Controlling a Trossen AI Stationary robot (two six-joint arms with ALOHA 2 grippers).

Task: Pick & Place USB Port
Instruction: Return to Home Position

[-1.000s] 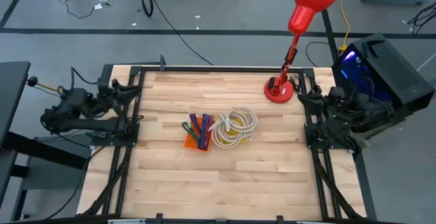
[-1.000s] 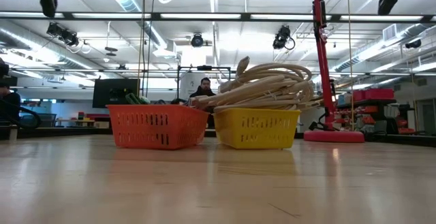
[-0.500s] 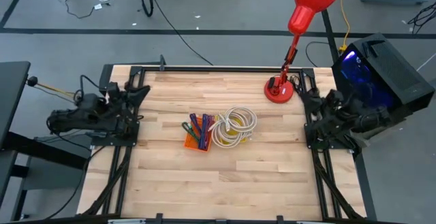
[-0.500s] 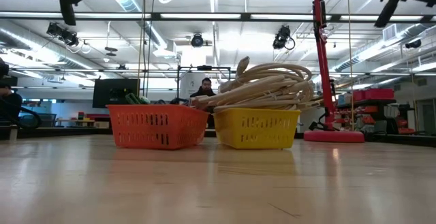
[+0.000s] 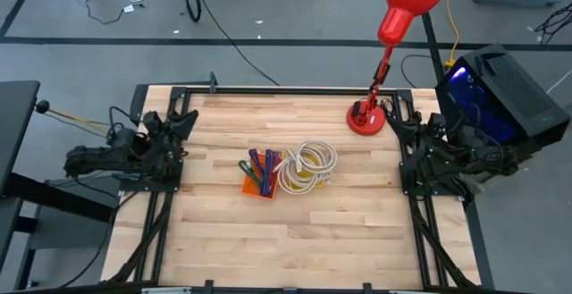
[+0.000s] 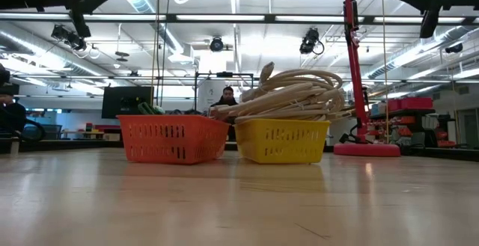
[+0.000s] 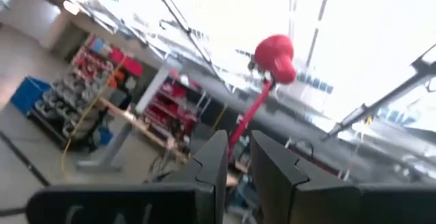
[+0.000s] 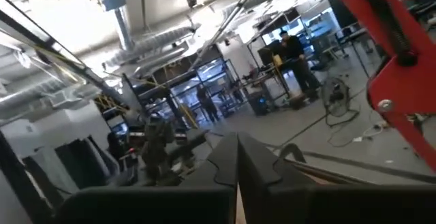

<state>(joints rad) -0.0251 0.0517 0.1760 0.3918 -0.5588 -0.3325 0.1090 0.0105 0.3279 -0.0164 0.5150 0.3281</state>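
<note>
Both arms have folded back at opposite table edges; I judge sorting complete. Left gripper (image 7: 238, 142) stands slightly parted, right gripper (image 8: 237, 142) closed, both empty; the white cables (image 5: 261, 163) lie in the yellow bin (image 6: 172, 140).

left gripper (image 5: 181, 121) shifts forward to the left edge of the table (image 5: 295, 231), right gripper (image 5: 404, 126) tips level above the right edge, both arms settling flatter
</note>
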